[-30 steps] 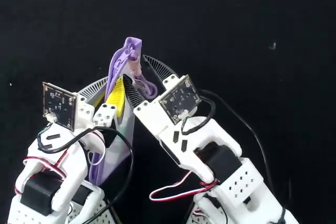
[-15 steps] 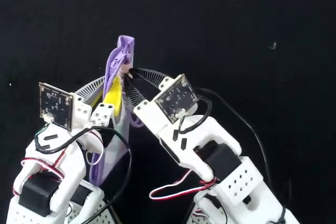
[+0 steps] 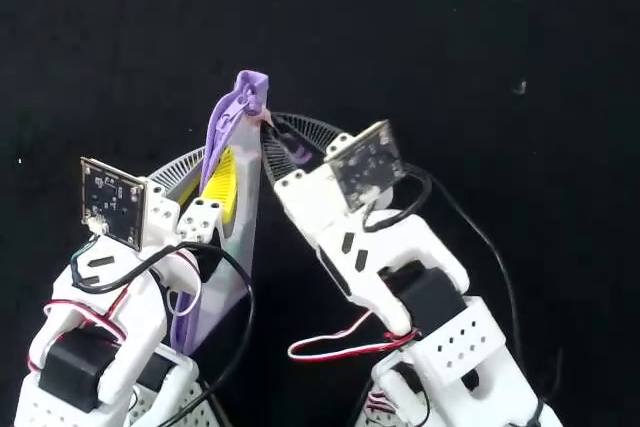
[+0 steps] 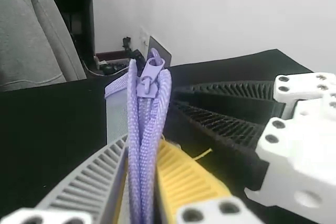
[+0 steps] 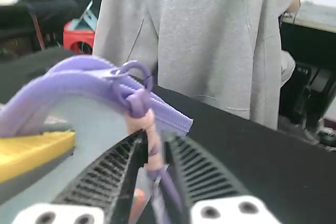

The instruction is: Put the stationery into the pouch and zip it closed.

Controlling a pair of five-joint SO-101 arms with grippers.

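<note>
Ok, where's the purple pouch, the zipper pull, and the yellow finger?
pouch (image 3: 222, 129), high view, its purple zipper edge.
zipper pull (image 5: 136, 99), right wrist view, its purple top.
yellow finger (image 4: 184, 174), left wrist view, its ribbed face.

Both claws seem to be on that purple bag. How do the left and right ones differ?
The left gripper has one grey and one yellow finger, while the right gripper has black ones. The left gripper clamps the pouch by its body, whereas the right gripper pinches only the pull cord at the pouch's top corner. Both are shut and have white bodies.
</note>
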